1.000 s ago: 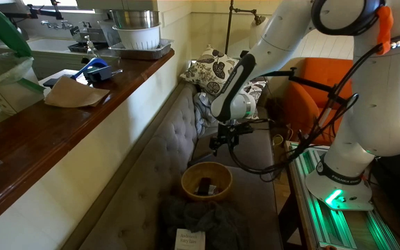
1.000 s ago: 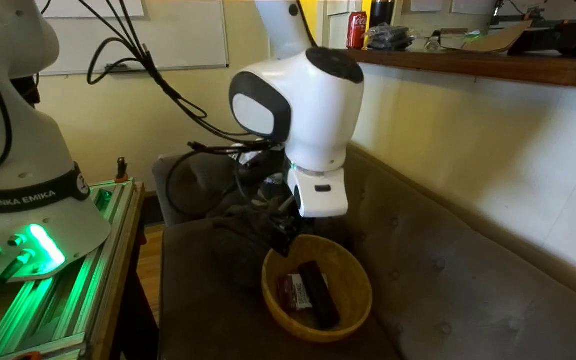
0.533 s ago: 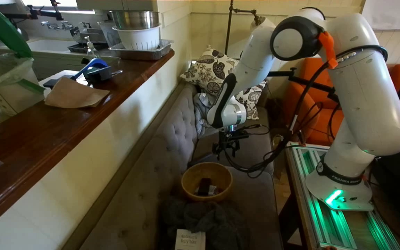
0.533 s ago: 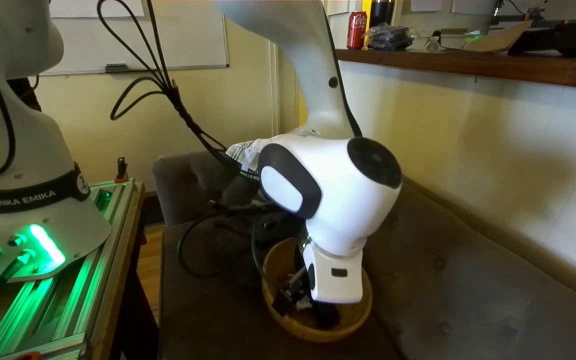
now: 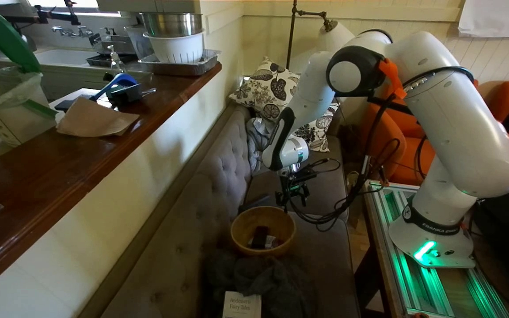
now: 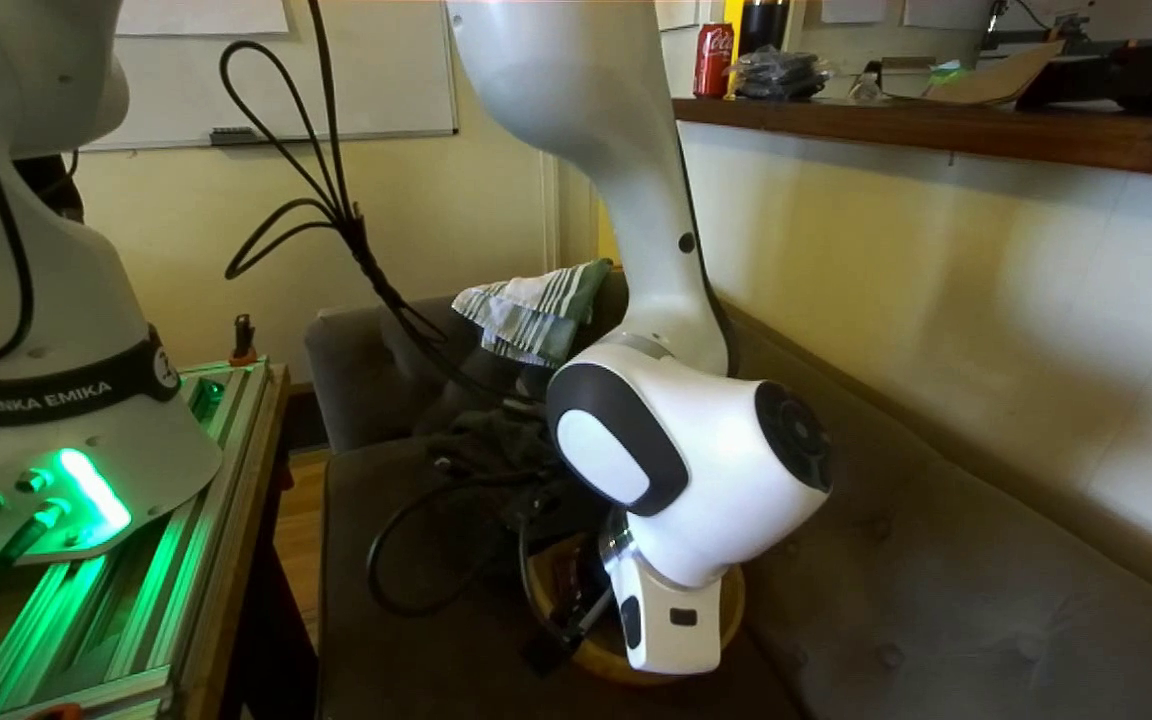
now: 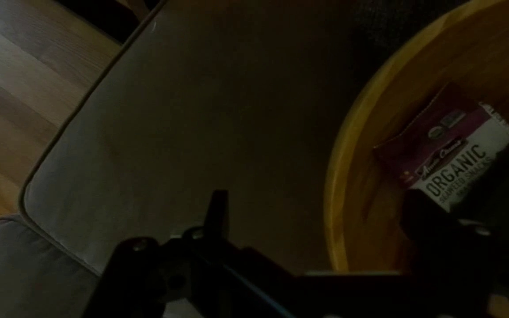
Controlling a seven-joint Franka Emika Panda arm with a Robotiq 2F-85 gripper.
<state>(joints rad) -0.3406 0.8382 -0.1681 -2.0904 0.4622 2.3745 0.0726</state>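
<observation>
My gripper (image 7: pixel 318 196) is open, with its two black fingers wide apart and nothing between them. In an exterior view the gripper (image 5: pixel 292 194) hangs beside and above the rim of a round wooden bowl (image 5: pixel 236 223) on the grey couch. In the wrist view the bowl's rim (image 7: pixel 340 181) passes between the fingers, with one finger over the couch and one over the bowl's inside. The bowl holds a purple and white seaweed snack pack (image 7: pixel 453 145) and a black oblong item (image 5: pixel 260 237). In an exterior view the hand hides most of the bowl (image 6: pixel 733 600) and the gripper.
A dark cloth (image 5: pixel 276 282) and a book (image 5: pixel 241 304) lie on the couch beside the bowl. A dark flat item (image 5: pixel 254 202) lies on its far side. The couch back (image 5: pixel 210 176) and a wooden counter (image 5: pixel 104 154) run alongside. A striped towel (image 6: pixel 536 315) rests on the couch.
The arm has drawn back and the gripper has come down and shifted beside the bowl. The hand now covers much of the bowl in an exterior view. The bowl and its contents have not moved.
</observation>
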